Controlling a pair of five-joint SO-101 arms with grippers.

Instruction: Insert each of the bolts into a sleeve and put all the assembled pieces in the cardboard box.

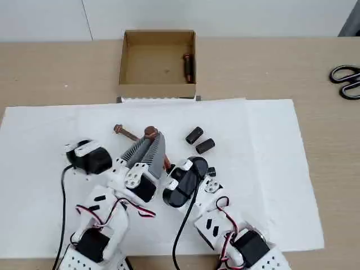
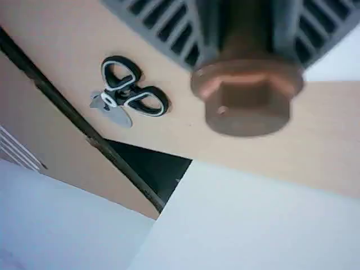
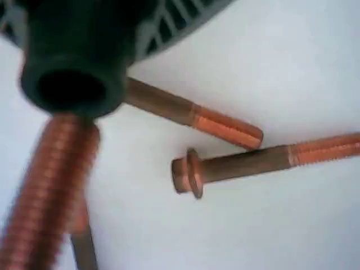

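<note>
In the high view, a brown cardboard box (image 1: 157, 90) is seen at the far side of the wooden bench (image 1: 56, 67). One finished piece (image 1: 188, 67), a copper bolt in a dark sleeve, is laid inside the box against a side wall. A white paper sheet (image 1: 270, 185) is spread on the bench by the arms. Two loose black tube-shaped sleeves (image 1: 194, 135) (image 1: 205, 145) are laid side by side on the sheet, and a loose copper bolt (image 1: 125, 132) is laid near them. Black-handled scissors (image 1: 346, 81) are left on the bare bench, well apart. A copper bolt with a six-sided head (image 1: 151, 133) is held over the sheet in the grey jaws of the left arm (image 1: 129, 180). The right arm (image 1: 183, 183) is just beside it.

In the left wrist view, the six-sided head (image 2: 246, 98) is seen close up, with the ribbed left jaws shut tight on the bolt behind it.

In the right wrist view, a short black sleeve (image 3: 73, 79) is gripped in the right jaws, its open hole in plain sight. A threaded copper end (image 3: 50, 185) is seen with its tip right at the sleeve's rim. More copper bolts (image 3: 191, 112) (image 3: 253, 163) are laid on the sheet.
</note>
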